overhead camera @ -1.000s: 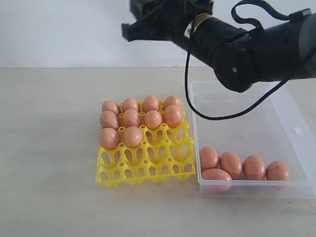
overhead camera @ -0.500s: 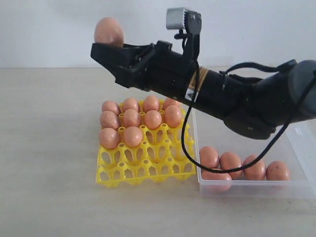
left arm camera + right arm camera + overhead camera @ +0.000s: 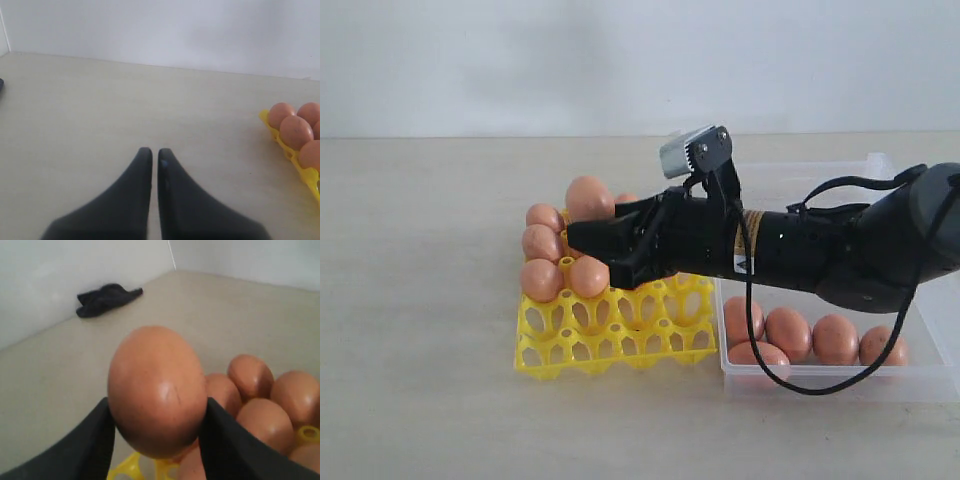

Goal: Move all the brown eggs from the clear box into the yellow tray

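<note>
- Lowered since a moment ago, right gripper [image 3: 156, 412] clamps one brown egg [image 3: 590, 198] just above the yellow tray [image 3: 620, 345].
- Left gripper [image 3: 151, 155] (empty) pinched together, apart from the tray.

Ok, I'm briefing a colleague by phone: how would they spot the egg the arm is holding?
Find the yellow tray left of the clear box. The right gripper reaches over its filled rows, shut on one egg. That egg alone sits raised above the tray, between black fingers rather than in a cup.
</note>
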{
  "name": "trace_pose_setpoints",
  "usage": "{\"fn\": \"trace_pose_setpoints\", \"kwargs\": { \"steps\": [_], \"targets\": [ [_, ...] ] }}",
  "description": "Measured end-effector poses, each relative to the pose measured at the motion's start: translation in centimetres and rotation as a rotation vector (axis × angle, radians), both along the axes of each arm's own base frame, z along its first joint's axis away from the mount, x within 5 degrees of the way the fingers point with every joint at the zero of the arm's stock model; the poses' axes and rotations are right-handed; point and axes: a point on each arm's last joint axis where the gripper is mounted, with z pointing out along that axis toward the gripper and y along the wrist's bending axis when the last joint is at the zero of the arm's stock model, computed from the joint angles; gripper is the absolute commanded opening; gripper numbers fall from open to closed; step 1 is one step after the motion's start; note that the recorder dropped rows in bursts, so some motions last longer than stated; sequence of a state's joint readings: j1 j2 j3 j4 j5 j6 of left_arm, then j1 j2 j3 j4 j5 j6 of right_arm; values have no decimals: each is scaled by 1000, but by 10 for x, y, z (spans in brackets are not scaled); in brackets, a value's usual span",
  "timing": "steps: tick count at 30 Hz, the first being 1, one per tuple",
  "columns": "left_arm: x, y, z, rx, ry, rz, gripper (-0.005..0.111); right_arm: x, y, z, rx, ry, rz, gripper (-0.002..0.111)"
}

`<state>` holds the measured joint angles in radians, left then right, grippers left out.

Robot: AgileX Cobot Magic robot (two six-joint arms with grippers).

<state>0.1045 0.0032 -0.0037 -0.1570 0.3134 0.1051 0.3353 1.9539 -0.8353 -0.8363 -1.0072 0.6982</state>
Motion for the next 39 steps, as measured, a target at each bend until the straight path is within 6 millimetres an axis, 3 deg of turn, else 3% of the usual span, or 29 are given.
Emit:
{"fn": "trace_pose_setpoints", "kwargs": {
  "steps": [9, 39],
  "targets": [
    [0, 0, 0, 0, 0, 0, 4, 10, -10, -37, -128, 69, -126, 0],
    [0, 0, 0, 0, 0, 0, 4, 11, -19, -50, -265, 133, -185, 1]
  ]
}}
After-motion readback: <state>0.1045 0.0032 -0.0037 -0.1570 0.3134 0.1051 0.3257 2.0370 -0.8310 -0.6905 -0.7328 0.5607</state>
